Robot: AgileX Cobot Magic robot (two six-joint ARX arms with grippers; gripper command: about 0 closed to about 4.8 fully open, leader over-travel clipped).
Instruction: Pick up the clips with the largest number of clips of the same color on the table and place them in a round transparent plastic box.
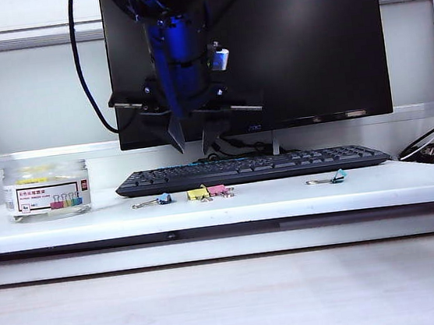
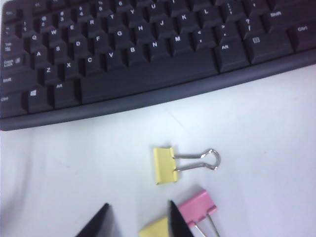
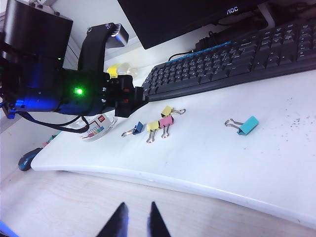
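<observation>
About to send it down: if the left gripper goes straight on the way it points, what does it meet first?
Likely the black keyboard; depth is unclear, and nothing else seems to lie between.

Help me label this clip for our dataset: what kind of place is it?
Likely an office desk: a black monitor, a black keyboard, coloured binder clips on a white tabletop, and a clear clip jar.
</observation>
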